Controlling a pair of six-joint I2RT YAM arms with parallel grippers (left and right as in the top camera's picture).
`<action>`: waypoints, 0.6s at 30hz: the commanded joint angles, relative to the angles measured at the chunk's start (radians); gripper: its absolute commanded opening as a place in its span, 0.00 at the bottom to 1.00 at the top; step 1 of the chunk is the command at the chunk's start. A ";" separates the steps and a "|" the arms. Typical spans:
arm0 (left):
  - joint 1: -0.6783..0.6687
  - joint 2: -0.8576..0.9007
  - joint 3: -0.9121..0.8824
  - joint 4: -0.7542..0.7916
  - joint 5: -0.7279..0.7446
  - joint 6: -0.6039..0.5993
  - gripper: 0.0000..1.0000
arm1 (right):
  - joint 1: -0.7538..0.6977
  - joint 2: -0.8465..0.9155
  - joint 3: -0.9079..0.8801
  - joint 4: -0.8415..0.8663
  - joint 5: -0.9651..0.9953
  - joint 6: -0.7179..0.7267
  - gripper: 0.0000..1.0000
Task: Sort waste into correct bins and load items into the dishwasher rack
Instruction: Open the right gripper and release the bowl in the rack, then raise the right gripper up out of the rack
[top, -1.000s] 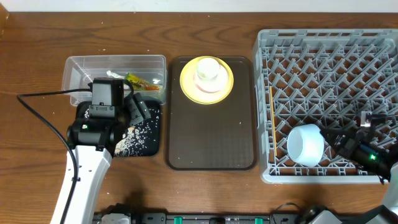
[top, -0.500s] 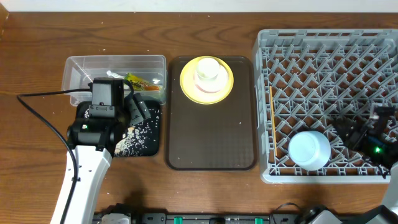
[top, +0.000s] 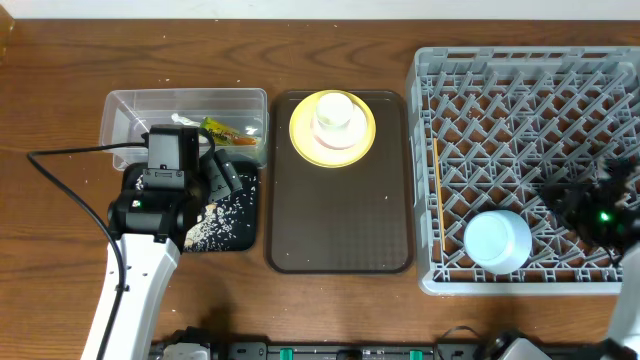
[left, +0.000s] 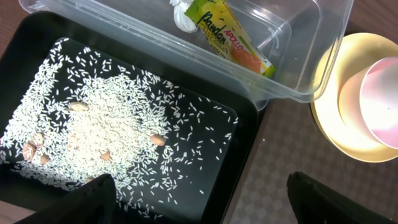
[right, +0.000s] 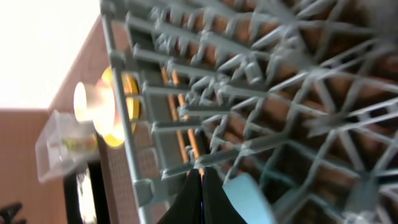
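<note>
At lower right of the overhead frame, the light blue bowl (top: 497, 240) sits mouth-down in the dishwasher rack (top: 520, 70) — probably to drain — with the right gripper (right: 195, 199) near it, jaws pinched together and empty, while the left gripper (left: 199, 190) hangs wide-jawed over the rice (left: 93, 118) in the black tray (left: 244, 127).

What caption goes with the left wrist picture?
Rice grains spread across the black tray, snack wrapper in the clear tub, cup on the yellow plate.

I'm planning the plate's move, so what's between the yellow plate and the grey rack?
In the overhead view, only bare brown tray lies between the plate and the rack; nothing stands in that stretch.
</note>
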 joint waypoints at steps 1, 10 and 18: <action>0.004 0.005 -0.007 0.003 -0.012 0.017 0.90 | 0.129 -0.050 0.056 -0.047 0.149 0.029 0.01; 0.004 0.005 -0.007 0.003 -0.012 0.017 0.90 | 0.518 -0.084 0.060 -0.227 0.492 0.124 0.01; 0.004 0.005 -0.007 0.003 -0.012 0.017 0.90 | 0.603 -0.084 0.060 -0.391 0.747 0.270 0.01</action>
